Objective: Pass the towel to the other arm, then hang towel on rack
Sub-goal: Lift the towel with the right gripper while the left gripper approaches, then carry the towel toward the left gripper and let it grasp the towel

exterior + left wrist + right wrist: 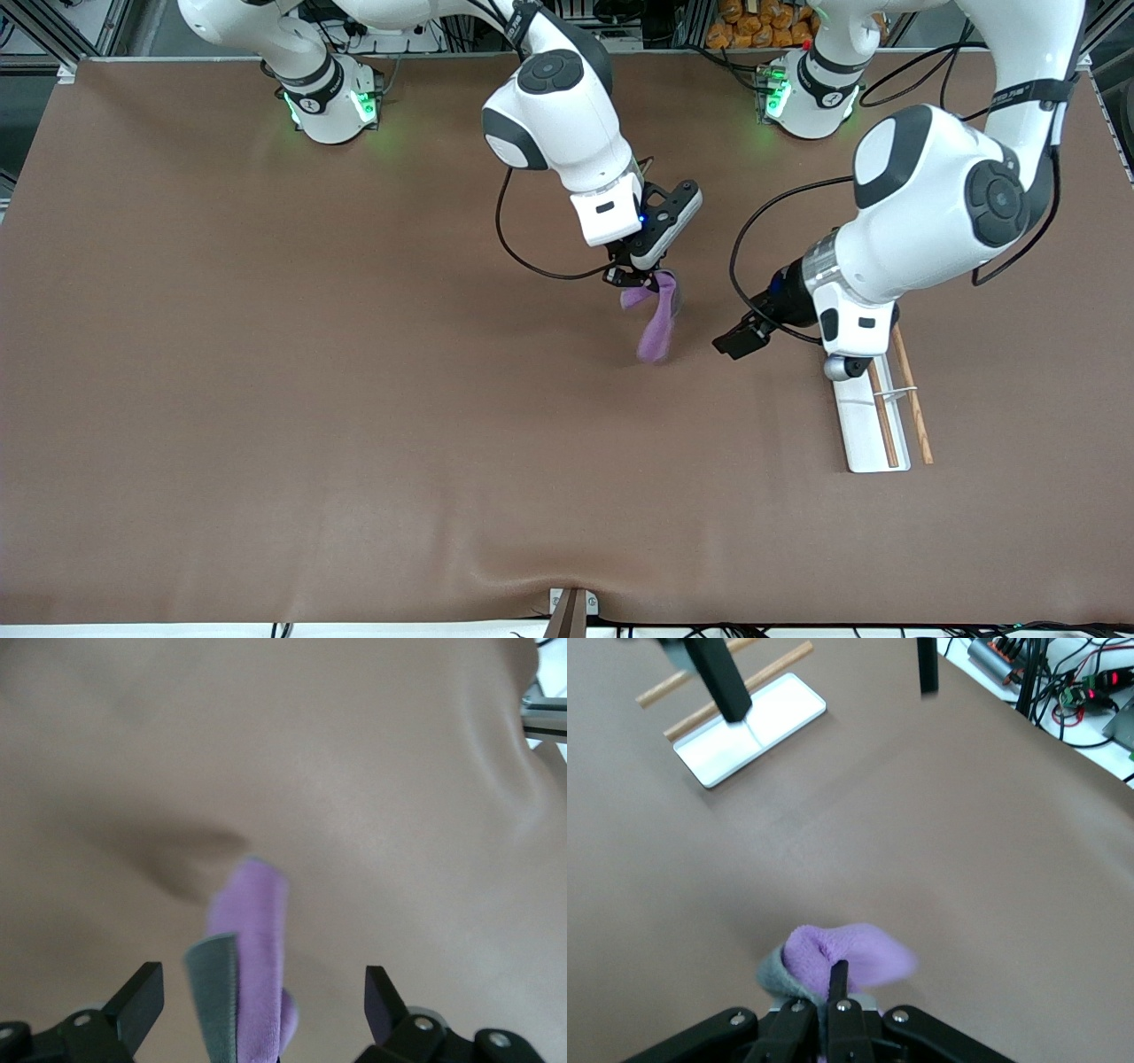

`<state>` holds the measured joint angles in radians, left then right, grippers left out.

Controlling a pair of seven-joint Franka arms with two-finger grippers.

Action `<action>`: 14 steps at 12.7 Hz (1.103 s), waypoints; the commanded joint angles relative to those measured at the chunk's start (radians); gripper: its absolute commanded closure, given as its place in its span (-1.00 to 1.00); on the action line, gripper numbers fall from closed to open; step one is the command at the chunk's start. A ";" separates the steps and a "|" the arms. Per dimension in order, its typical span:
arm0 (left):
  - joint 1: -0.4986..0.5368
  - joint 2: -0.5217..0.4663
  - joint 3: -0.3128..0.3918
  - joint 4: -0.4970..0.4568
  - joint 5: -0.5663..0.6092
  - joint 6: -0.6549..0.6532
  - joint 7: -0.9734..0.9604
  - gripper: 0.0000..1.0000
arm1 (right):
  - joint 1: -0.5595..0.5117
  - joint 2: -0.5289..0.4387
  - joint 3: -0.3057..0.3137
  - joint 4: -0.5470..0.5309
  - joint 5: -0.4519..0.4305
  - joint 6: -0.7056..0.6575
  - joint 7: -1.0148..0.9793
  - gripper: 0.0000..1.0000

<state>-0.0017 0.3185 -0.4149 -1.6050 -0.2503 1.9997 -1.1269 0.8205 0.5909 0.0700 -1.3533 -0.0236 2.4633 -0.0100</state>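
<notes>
I am holding the towel (656, 317) up over the middle of the table (266, 399) with my right gripper (631, 276), whose jaws are pressed together on a bunched upper corner of the cloth. The rest of it is hanging down loose and purple, with a strip of dark grey face showing along one edge in the left wrist view. In the right wrist view the cloth (837, 961) is bulging out just past my pinching fingers.

My left gripper (740, 337) is hovering over the table between the towel and the rack (873, 425), pointed toward the hanging cloth. Its jaws are spread wide, and through its own camera I am seeing the towel (248, 966) dangling roughly between the two fingertips (133, 997), not yet touched by either, as far as I can judge.

The rack is lying toward my left arm's end of the table, partly under that arm's wrist, with its two wooden rods (912, 399) bare.

So the pick-up looks done and the handover is only being lined up. Still to come, I judge: closing my left jaws on the cloth, letting go with the right, then carrying the towel over and draping it across the rods.
</notes>
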 commanded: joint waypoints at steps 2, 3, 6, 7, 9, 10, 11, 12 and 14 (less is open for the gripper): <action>-0.012 0.059 -0.002 0.013 -0.044 0.004 -0.099 -1.00 | -0.003 0.044 -0.007 0.069 -0.007 -0.003 0.001 1.00; -0.012 0.065 -0.002 0.011 -0.081 0.005 -0.105 -1.00 | -0.007 0.044 -0.009 0.069 -0.006 -0.003 0.002 1.00; -0.009 0.094 -0.002 -0.013 -0.110 0.005 -0.126 -1.00 | -0.009 0.043 -0.009 0.069 -0.002 -0.003 0.004 1.00; -0.011 0.105 -0.002 -0.015 -0.110 0.005 -0.149 -1.00 | -0.007 0.043 -0.009 0.069 -0.002 -0.003 0.004 1.00; -0.024 0.123 -0.002 -0.016 -0.110 0.004 -0.206 -1.00 | -0.007 0.043 -0.009 0.069 -0.001 -0.003 0.004 1.00; -0.026 0.131 -0.002 -0.016 -0.110 0.005 -0.224 -1.00 | -0.007 0.041 -0.009 0.068 -0.001 -0.003 0.005 1.00; -0.033 0.137 -0.002 -0.016 -0.110 0.005 -0.231 -1.00 | -0.006 0.041 -0.009 0.068 0.001 -0.003 0.004 1.00; -0.040 0.149 -0.002 -0.016 -0.112 0.005 -0.238 -1.00 | -0.007 0.041 -0.009 0.068 0.001 -0.003 0.004 1.00; -0.056 0.163 -0.002 -0.019 -0.112 0.004 -0.272 -1.00 | -0.006 0.040 -0.009 0.068 0.001 -0.003 0.004 1.00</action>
<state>-0.0449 0.4687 -0.4157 -1.6252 -0.3405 1.9997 -1.3634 0.8173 0.6156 0.0555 -1.3172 -0.0227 2.4633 -0.0097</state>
